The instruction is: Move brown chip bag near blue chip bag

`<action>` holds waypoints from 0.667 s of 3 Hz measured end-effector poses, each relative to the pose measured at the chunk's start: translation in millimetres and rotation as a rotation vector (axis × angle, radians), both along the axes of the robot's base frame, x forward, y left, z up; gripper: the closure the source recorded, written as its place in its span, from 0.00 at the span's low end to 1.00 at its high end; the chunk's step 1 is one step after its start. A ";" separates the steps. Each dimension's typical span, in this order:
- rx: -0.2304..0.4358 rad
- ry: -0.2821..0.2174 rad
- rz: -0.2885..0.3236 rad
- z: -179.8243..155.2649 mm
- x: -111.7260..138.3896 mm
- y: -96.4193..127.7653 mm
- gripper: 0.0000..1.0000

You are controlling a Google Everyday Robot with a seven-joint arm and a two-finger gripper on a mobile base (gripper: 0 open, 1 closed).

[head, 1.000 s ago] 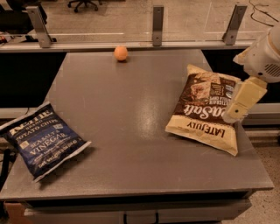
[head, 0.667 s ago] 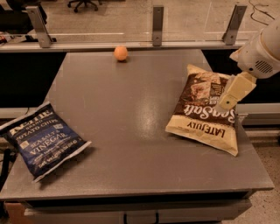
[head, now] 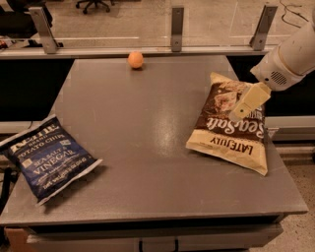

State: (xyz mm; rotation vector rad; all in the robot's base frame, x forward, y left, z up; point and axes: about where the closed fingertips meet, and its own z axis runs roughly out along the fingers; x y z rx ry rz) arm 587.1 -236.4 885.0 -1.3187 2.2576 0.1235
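Lower left of frame: blue chip bag (head: 48, 160) lies flat at the table's left edge, one corner hanging off the side. It's the target spot & nothing lies near it.

Centre: the table (head: 147, 123) is a plain grey top, dull sheen, looks slick enough for a bag to slide on. Upper middle, by the far edge, a small orange ball (head: 136, 59) sits well apart from both bags, off the straight line btw. them.

Right of frame: brown chip bag (head: 231, 135) lies flat near the right edge, lettering upside down from where I stand. The gripper (head: 246, 104) is over the bag's upper-right part, low on it or touching; can't tell which, but it's open. The white arm (head: 290, 56) comes in from the upper right corner.

My read: approach/grasp stage, bag not yet shifted. Next it needs a firm pinch on the crinkly film, then a long carry or drag left across the top, stopping just beside the blue bag.

Room: metal posts w/ glass panels behind the table, pale floor & an office chair base (head: 96, 4) beyond.
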 end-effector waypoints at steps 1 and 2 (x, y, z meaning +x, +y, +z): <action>0.041 0.034 -0.032 -19.3 13.2 0.1 0.00; 0.063 0.057 -0.052 -33.3 16.9 -5.7 0.18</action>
